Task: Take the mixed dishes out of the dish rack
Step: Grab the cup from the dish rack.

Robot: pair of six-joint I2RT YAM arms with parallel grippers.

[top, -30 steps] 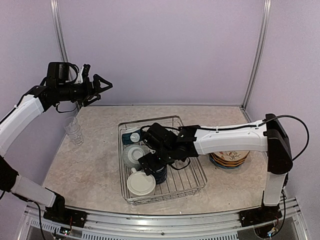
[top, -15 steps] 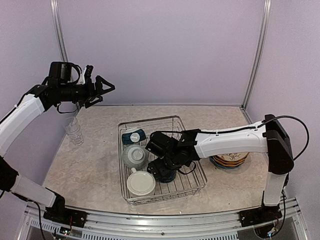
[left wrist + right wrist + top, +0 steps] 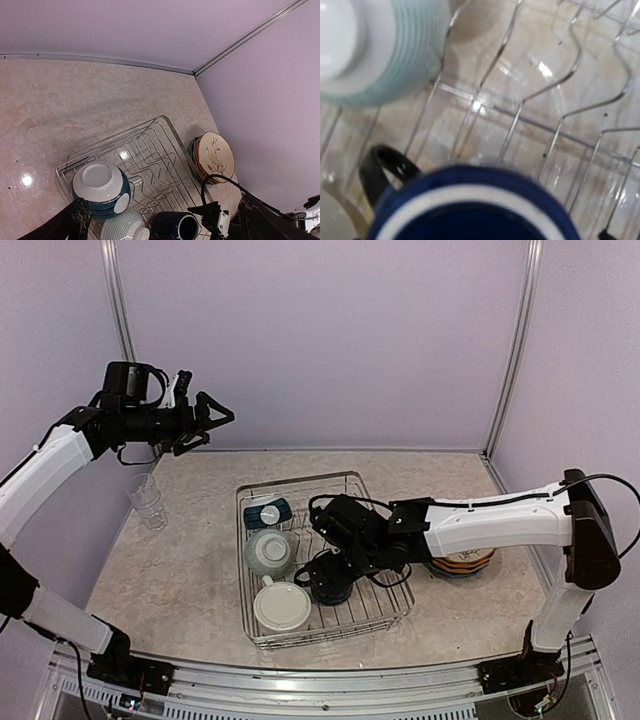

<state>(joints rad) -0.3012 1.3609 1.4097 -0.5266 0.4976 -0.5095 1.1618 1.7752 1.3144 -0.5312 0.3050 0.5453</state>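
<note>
Navy blue ceramic mug (image 3: 470, 205) sits in the large silver wire dish rack (image 3: 385, 598) right under the right gripper (image 3: 332, 575), probably for grasping its rim, its jaws wide open; left gripper (image 3: 213, 425) hangs spread wide, empty.

Beige marbled table (image 3: 190, 570): dish rack (image 3: 375, 605) centre, stacked plates (image 3: 462, 562) right, tumblers (image 3: 148, 502) left.

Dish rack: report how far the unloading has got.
Done: plates stacked on the table right of the rack, glass tumblers left of it. In hand: right claw at the navy mug, open; left claw open, raised, empty. Left: navy mug, teal bowl, striped cup and cream mug sit in the rack.
</note>
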